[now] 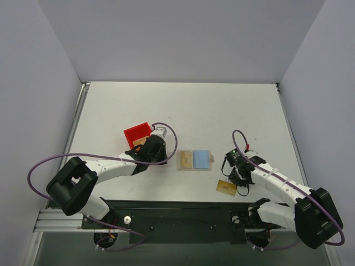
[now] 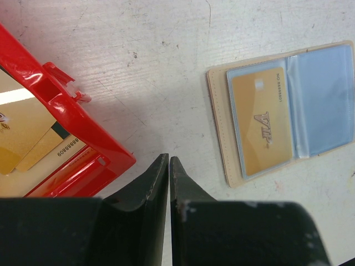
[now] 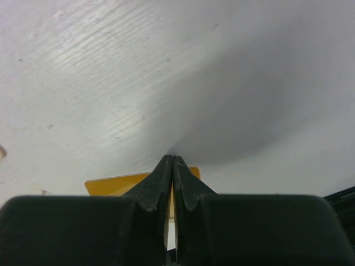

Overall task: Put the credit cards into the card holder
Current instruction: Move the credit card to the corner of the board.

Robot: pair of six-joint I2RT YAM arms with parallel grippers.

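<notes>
The card holder [image 1: 202, 159] lies open and flat at the table's middle, its beige edge [image 2: 218, 119] showing. One orange-yellow credit card [image 2: 262, 119] sits in its left clear pocket; the right pocket is blue and bare. A second credit card [image 1: 225, 188] lies on the table near the front. My right gripper [image 1: 239, 180] is shut, its tips [image 3: 172, 159] right over that card's far edge [image 3: 111, 184], with nothing pinched between them. Between the red bin and the holder, my left gripper [image 2: 168, 160] is shut and holds nothing.
A red plastic bin [image 1: 137, 134] stands just left of my left gripper, with more gold cards [image 2: 22, 138] inside it. Its latch corner [image 2: 61, 83] points toward the holder. Grey walls close in the table on three sides.
</notes>
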